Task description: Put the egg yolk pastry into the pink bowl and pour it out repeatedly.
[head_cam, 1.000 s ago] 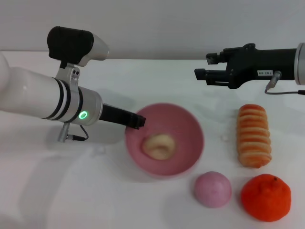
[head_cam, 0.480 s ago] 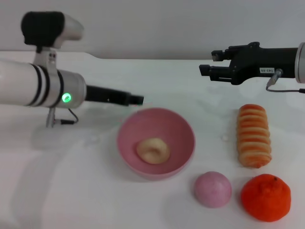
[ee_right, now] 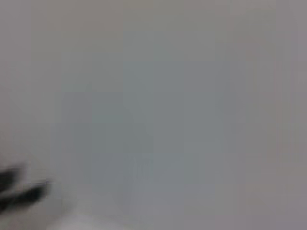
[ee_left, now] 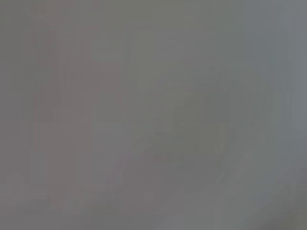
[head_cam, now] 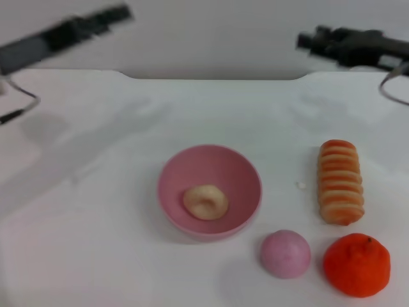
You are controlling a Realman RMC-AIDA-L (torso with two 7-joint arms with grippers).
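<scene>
The egg yolk pastry (head_cam: 206, 202), pale beige and lumpy with one dimple, lies inside the pink bowl (head_cam: 241, 173), and I judge it light, soft and crumbly. I would take the stiff, glossy bowl by its rim to pour. The left tool (head_cam: 118, 12) and right tool (head_cam: 307, 42) are far behind the bowl; their opening I cannot tell.

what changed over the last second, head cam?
The left gripper let go of the pink bowl rim and pulled back up to the table's far left edge. The bowl went from tilted to flat, shifting slightly left, with the egg yolk pastry inside. The right gripper also withdrew, toward the far right. Bread roll, pink ball and orange stayed put.
</scene>
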